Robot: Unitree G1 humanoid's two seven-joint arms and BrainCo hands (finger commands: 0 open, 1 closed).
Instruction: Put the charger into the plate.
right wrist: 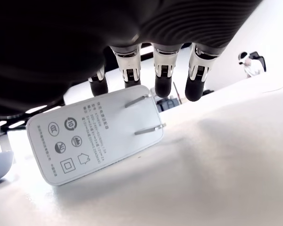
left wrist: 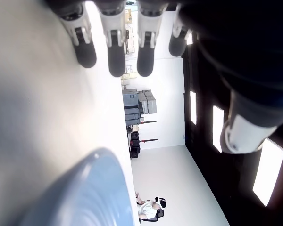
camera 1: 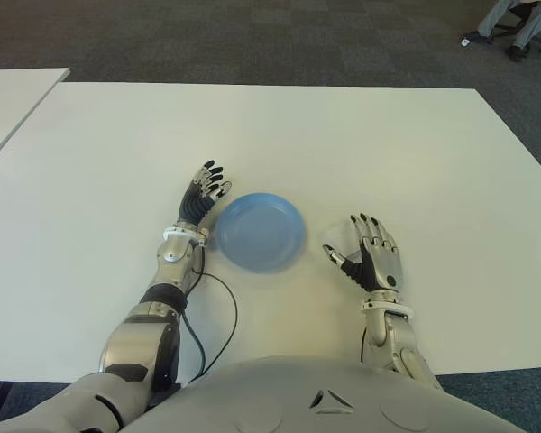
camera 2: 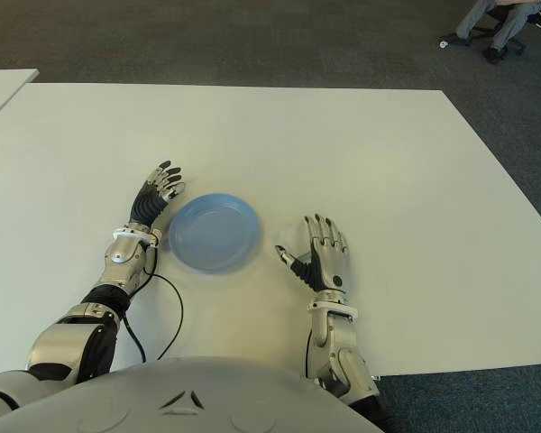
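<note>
Right wrist view shows my right hand (right wrist: 151, 70) spread over the charger (right wrist: 96, 133), not gripping. It lies on the table (camera 1: 388, 144), outside the empty plate (camera 1: 257, 230); grasp and transfer remain.

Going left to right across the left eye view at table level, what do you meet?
Left hand, fingers open → blue plate, empty → white charger on the table → right hand, open beside the charger.
</note>
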